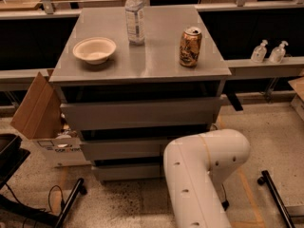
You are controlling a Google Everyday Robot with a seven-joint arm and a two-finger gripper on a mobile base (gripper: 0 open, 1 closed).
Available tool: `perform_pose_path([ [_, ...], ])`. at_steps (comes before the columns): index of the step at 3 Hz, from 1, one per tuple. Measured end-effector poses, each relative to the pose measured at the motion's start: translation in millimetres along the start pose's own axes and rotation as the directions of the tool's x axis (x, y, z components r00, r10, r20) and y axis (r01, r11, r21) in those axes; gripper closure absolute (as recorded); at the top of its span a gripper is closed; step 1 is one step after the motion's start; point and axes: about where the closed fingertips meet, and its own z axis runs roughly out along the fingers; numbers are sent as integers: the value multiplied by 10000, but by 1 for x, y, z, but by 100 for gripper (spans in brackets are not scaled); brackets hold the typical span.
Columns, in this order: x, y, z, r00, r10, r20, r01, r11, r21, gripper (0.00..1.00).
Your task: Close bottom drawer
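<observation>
End effector isn't in view, so you can't tell from this view whether it's open, closed or gripping; it's somewhere past the white arm [204, 175], which fills the lower right and bends toward the drawer stack. The bottom drawer [128, 171] is the lowest and narrowest grey front, just above the floor, left of the arm's elbow. Its right end is hidden behind the arm. You get a dark gap along its top edge, below the middle drawer [123, 148]. The top drawer [142, 113] is the widest and also shows a dark gap above it. On the table [156, 63]: a bowl [94, 49] at left, a water bottle [135, 18] at the back centre, and a can [190, 46] at right, all upright and well apart. A cardboard box [35, 106] sits just left of the drawers. Two pump bottles [268, 51] stand on the ledge at far right.
</observation>
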Motion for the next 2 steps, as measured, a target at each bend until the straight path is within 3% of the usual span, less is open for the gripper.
perform_pose_path([
  [1, -25, 24, -37, 9991, -413, -40, 414, 9986, 343, 100],
  [2, -29, 55, -102, 9918, -1150, -558, 1181, 9913, 574, 100],
])
